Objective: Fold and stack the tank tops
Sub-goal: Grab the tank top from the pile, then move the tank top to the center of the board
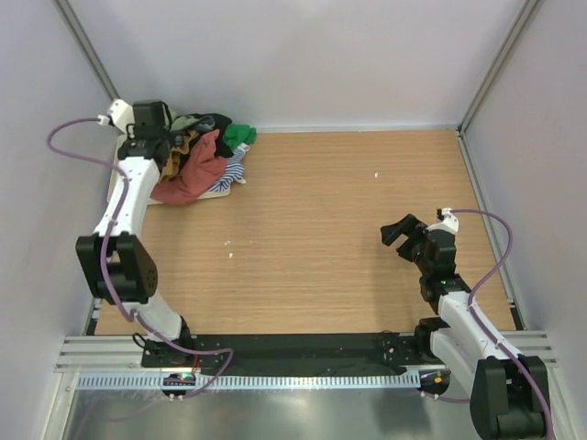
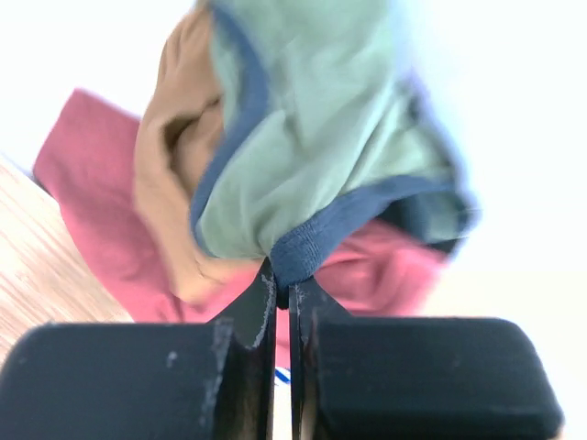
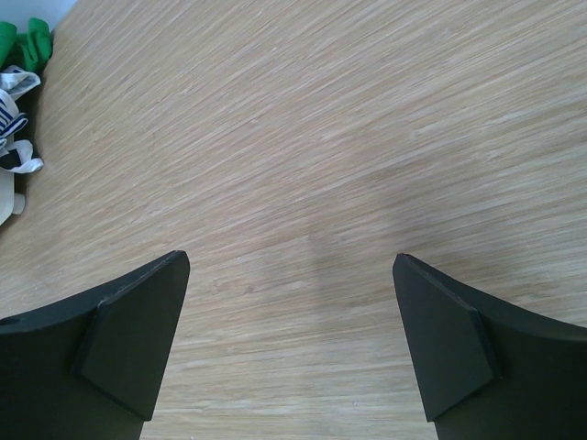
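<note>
Step in hand: first pick from the pile. Left end effector point(image 2: 282, 291) is clenched on the navy hem of the olive green tank top point(image 2: 321, 137), which sits atop the heap of tank tops point(image 1: 204, 160) at the worktop's far left corner. Next likely: lift it free without dragging the red top point(image 2: 92, 211) or mustard top point(image 2: 174, 147), then carry it to the middle. Left arm stretched far; right end effector point(image 3: 292, 348) released, hovering near the right edge.
</note>
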You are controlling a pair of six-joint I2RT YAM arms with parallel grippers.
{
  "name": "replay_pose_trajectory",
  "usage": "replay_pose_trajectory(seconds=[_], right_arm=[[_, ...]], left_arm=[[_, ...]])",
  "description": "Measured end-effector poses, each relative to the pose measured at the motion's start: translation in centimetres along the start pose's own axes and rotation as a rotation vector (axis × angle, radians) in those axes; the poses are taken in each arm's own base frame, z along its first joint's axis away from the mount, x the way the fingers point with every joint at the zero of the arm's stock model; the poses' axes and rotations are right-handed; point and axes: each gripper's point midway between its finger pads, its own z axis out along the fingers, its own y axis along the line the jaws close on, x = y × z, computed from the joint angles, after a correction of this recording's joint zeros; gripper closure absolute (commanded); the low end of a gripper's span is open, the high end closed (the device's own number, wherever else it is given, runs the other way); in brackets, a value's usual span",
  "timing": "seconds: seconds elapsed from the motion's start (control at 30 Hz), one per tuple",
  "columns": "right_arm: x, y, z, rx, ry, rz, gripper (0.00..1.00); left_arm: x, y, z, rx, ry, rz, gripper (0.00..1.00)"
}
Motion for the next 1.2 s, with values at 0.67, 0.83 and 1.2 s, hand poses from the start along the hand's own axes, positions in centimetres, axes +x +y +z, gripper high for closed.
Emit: replay_pose_trajectory(seconds=[0.67,0.83,1.2], right_arm=[[0.4,-0.1,0.2,-0.001,0.018,0.001,0.00],[0.4,0.0,0.2,-0.002,0.018,0.001,0.00],[0.7,-0.1,0.2,-0.001,0.030,0.002,0.00]], left_arm=[[-12.3,-11.1,-28.2,0.675,-0.235,-0.066,1.00],[-16.5,-10.1,-42.4,1.027,-0.305,-0.153,1.00],[-23.6,-3.3,-57.2,1.336,-0.546,-0.307,1.00]])
